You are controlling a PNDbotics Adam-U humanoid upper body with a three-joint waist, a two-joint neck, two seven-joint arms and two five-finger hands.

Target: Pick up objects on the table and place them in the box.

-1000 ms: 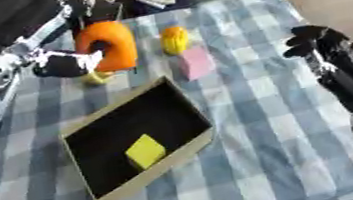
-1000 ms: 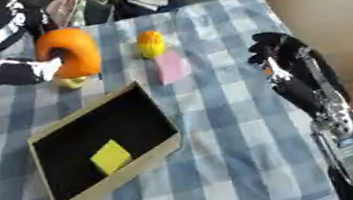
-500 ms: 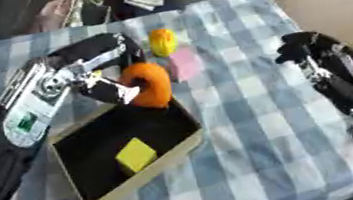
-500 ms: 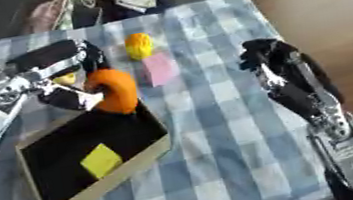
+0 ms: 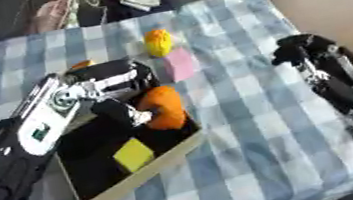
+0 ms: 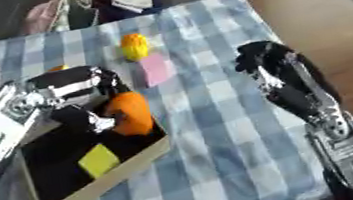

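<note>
- Black and silver, the robot's left arm enters from the lower left of the frame, and its left hand [image 5: 113,94] sits over the open cardboard box [image 5: 151,169] with fingers curled round an orange rounded object [image 5: 163,108].
- That orange object hangs just inside the box's right wall, low over the dark floor; whether it touches the floor I cannot tell.
- Already in the box, at centre-left of the frame, lies a yellow-green square block [image 5: 133,154].
- Behind the left hand, a small orange thing [image 5: 80,65] peeks out on the blue-and-white checked tablecloth [image 5: 246,126]; I cannot make out what it is.
- Toward the upper middle, a yellow rounded toy [image 5: 158,42] and a flat pink block [image 5: 180,64] wait on the cloth, just beside each other and outside the box.
- At the right of the frame, the right hand [image 6: 264,60] hovers idle above the cloth with fingers curled, holding nothing.
- Judged from this, the placing step is in hand: the next move calls for uncurling the fingers to drop the orange object, then lifting clear of the box wall before reaching for the yellow toy or pink block.
</note>
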